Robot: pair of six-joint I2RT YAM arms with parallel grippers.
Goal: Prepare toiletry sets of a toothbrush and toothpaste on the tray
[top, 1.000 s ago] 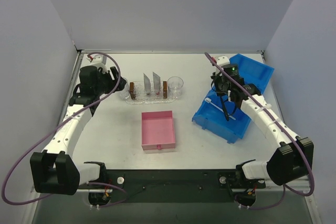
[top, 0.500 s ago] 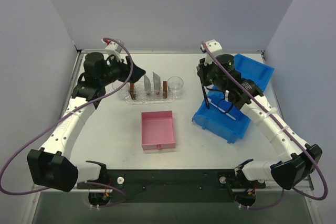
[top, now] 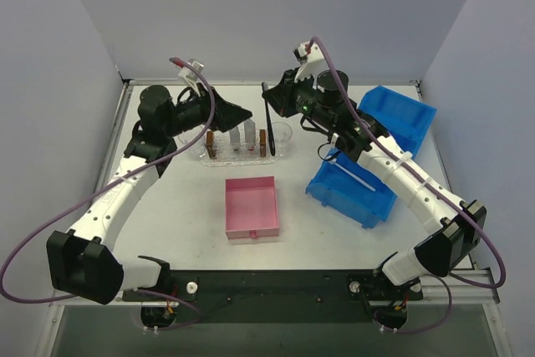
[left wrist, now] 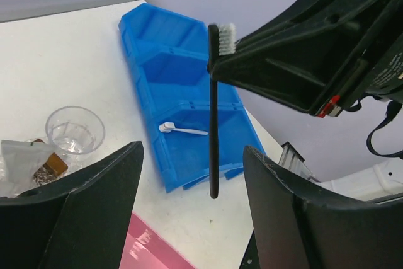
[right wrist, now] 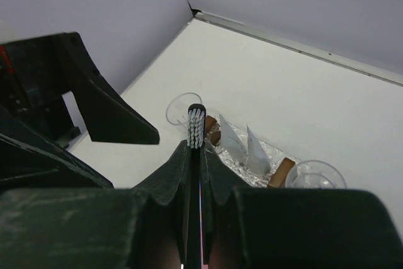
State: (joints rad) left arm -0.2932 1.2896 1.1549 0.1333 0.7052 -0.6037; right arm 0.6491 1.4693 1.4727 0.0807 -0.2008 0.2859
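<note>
Right hand [right wrist: 196, 149] is pinching the black toothbrush [left wrist: 213, 130] just below its head, bristles up, handle hanging straight down in the air near the clear cup [top: 279, 134]. Left hand [top: 240, 114] is gaping wide, hovering over the tray [top: 222, 158]. Two toothpaste tubes [top: 249, 131] are standing upright on the tray between the brown blocks [top: 262, 141]. A white toothbrush [left wrist: 182, 130] is lying in the blue bin [top: 368, 190]; the pink box [top: 252, 206] is sitting on the desk [top: 167, 206].

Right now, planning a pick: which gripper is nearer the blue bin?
Right. The right gripper holds a toothbrush left of the bin; the left gripper hovers farther left, near the tray.
</note>
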